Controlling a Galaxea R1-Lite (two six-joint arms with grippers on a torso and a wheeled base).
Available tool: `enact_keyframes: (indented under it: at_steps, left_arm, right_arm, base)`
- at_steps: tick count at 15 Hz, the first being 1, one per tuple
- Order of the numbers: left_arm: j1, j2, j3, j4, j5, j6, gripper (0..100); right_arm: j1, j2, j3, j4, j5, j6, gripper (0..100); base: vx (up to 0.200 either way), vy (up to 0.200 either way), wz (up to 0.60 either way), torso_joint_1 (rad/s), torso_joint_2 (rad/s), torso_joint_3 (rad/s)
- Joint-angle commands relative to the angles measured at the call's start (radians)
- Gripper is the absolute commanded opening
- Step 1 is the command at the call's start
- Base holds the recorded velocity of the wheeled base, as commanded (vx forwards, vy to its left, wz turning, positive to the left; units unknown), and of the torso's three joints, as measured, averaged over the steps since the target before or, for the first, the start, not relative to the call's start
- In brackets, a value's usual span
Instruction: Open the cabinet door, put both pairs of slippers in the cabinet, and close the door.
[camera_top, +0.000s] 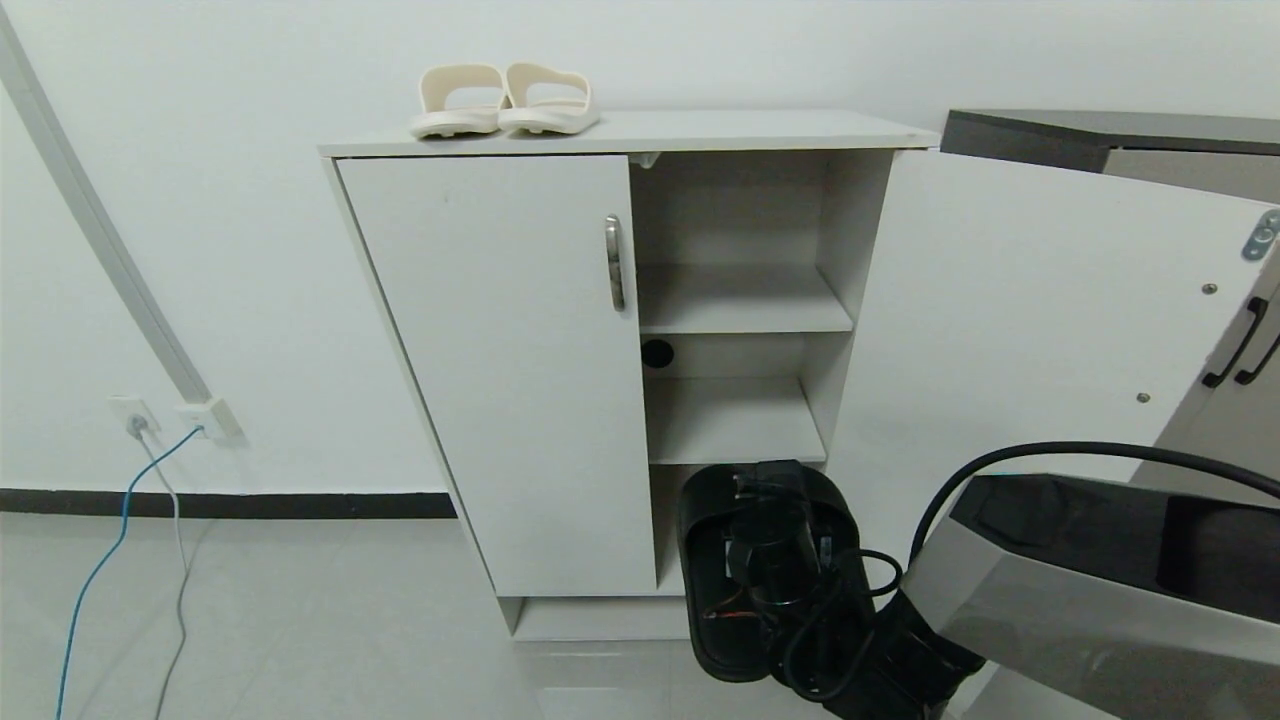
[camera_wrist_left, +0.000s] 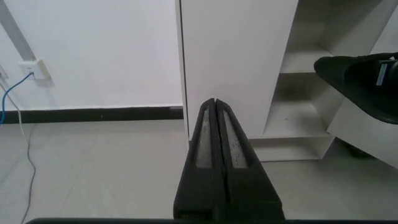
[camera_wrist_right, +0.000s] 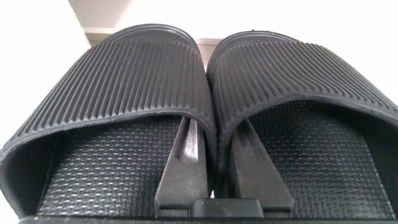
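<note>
The white cabinet (camera_top: 500, 350) has its left door shut and its right door (camera_top: 1020, 330) swung open, so the bare shelves (camera_top: 740, 300) show. A beige pair of slippers (camera_top: 505, 100) rests on the cabinet top. The black pair of slippers (camera_top: 765, 565) hangs low in front of the bottom compartment. My right gripper (camera_wrist_right: 214, 155) is shut on the black pair (camera_wrist_right: 205, 81), one finger (camera_wrist_right: 186, 158) inside each slipper, pinching their inner walls together. My left gripper (camera_wrist_left: 214, 109) is shut and holds nothing. It hovers over the floor, pointing at the cabinet's base (camera_wrist_left: 236, 62); the black slippers (camera_wrist_left: 367, 78) are off to its side.
Wall sockets (camera_top: 170, 415) with a blue cable (camera_top: 100, 570) and a grey one trailing over the floor sit left of the cabinet. A grey unit (camera_top: 1200, 150) with black handles (camera_top: 1240, 345) stands right behind the open door. Bare floor lies in front left.
</note>
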Motion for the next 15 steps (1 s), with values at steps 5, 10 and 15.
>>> enact_keyframes:
  at_steps: [5, 10, 15]
  left_arm:
    - [0.0, 0.002, 0.0, 0.0, 0.0, 0.0, 0]
    - [0.0, 0.002, 0.0, 0.0, 0.0, 0.0, 0]
    - [0.0, 0.001, 0.001, 0.0, 0.0, 0.001, 0]
  right_arm:
    - [0.0, 0.002, 0.0, 0.0, 0.0, 0.0, 0]
    - [0.0, 0.002, 0.0, 0.0, 0.0, -0.001, 0]
    - [0.0, 0.037, -0.019, -0.025, -0.003, -0.017, 0]
  base:
    - [0.0, 0.0, 0.0, 0.003, 0.0, -0.069]
    - [0.0, 0.0, 0.0, 0.006, 0.0, -0.189]
    - [0.0, 0.0, 0.0, 0.004, 0.0, -0.198]
